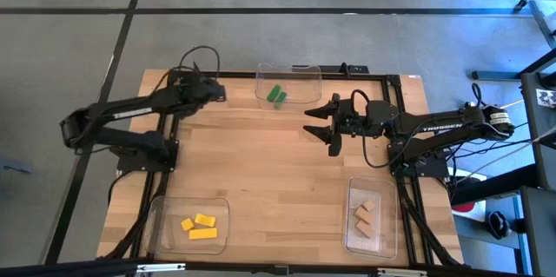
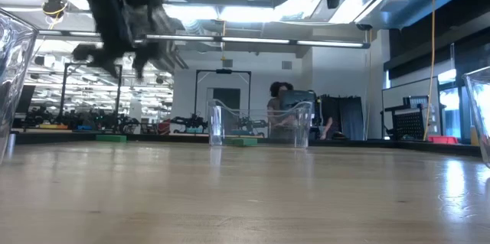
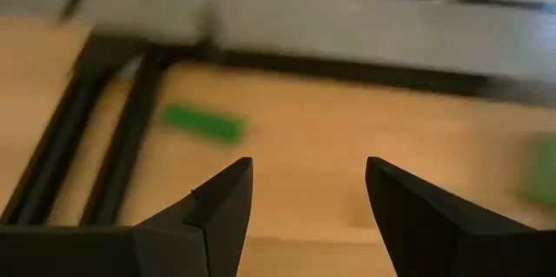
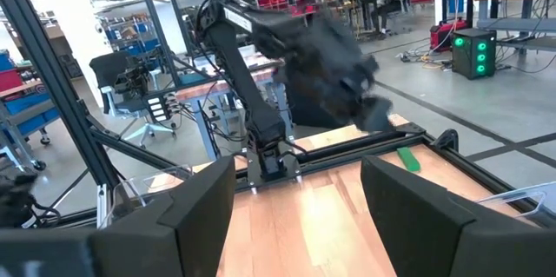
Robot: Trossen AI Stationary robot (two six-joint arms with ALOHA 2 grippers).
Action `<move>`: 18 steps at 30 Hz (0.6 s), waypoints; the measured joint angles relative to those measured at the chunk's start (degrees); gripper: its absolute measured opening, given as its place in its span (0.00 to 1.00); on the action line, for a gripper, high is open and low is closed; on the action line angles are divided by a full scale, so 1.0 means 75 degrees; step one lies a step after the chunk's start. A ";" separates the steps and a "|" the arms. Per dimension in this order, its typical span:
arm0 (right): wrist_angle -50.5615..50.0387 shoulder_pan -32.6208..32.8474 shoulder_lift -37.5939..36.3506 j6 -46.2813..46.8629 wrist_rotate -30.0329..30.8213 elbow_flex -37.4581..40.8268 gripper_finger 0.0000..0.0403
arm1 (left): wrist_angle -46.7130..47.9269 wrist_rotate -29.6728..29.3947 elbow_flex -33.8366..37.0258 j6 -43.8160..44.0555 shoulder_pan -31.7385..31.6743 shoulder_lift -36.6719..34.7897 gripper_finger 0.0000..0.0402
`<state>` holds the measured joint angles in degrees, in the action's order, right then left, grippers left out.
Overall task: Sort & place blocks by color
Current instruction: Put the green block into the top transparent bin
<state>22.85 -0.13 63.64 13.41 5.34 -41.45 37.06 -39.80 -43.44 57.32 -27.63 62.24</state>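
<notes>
Nearly sorted: yellow blocks (image 1: 199, 226), tan blocks (image 1: 365, 216) and two green blocks (image 1: 276, 95) sit in trays. One green block (image 3: 203, 123) lies loose left of the far tray (image 1: 306, 72), ahead of the spread, empty left claw (image 3: 304, 194); right claw (image 1: 318, 124) spread beside that tray.

- My left gripper (image 1: 215, 91) is up off the table at far left, arm folded, jaws apart, holding nothing.
- My right gripper (image 1: 320, 126) is raised mid-table, arm extended, jaws apart, holding nothing.

Even overhead light, motion blur on the wrists

Ceiling strip lights (image 2: 253, 14) glare in the low view; the left wrist view is smeared, and the left arm (image 4: 321, 51) blurs in the right's.
</notes>
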 joint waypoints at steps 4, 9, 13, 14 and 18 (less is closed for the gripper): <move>0.0000 -0.0001 0.0000 0.0000 0.0000 0.0000 0.63 | -0.0270 0.0038 0.0660 0.1038 -0.0713 0.0480 0.54; -0.0006 -0.0001 0.0000 0.0000 0.0036 0.0000 0.63 | -0.1937 -0.0073 0.1112 0.0573 -0.1585 0.1129 0.46; -0.0002 -0.0001 0.0000 -0.0010 0.0326 0.0000 0.63 | -0.2276 0.0272 0.1190 0.0565 -0.2211 0.2029 0.23; -0.0003 -0.0001 0.0000 -0.0024 0.0403 0.0000 0.63 | -0.2276 0.0301 0.1192 0.0592 -0.2278 0.2229 0.15; -0.0017 -0.0001 0.0000 -0.0032 0.0722 0.0000 0.63 | -0.2375 0.0171 0.1193 0.0807 -0.2308 0.2670 0.03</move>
<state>22.72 -0.14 63.64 13.17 10.76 -41.45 19.24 -38.52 -34.49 63.37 -44.94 82.27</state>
